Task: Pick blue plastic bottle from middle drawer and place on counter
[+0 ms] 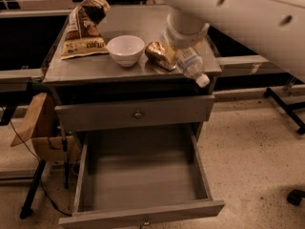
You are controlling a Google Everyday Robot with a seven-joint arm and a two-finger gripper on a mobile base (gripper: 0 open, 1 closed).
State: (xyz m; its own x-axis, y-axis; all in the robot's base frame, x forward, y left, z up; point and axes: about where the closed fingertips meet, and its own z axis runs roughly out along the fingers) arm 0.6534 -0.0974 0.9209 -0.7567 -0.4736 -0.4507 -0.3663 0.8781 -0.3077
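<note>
Upper centre, gripper [182, 51]: under the white arm's wrist, over the right front part of the counter [90, 67]
Fingers: clamped on the blue plastic bottle [191, 64]
Blue plastic bottle: tilted, white cap pointing down and right, poking past the surface's front edge, just beside the crushed can [160, 54]
Middle drawer [143, 216]: open, low in the frame
Counter: also carries a white bowl [125, 49] and a snack bag [83, 30], upper left
Upper drawer [138, 114]: closed

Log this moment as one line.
gripper: holding small clear white-capped plastic bottle, tilted | over brushed steel counter front-right edge | grey metal middle drawer: open
</note>
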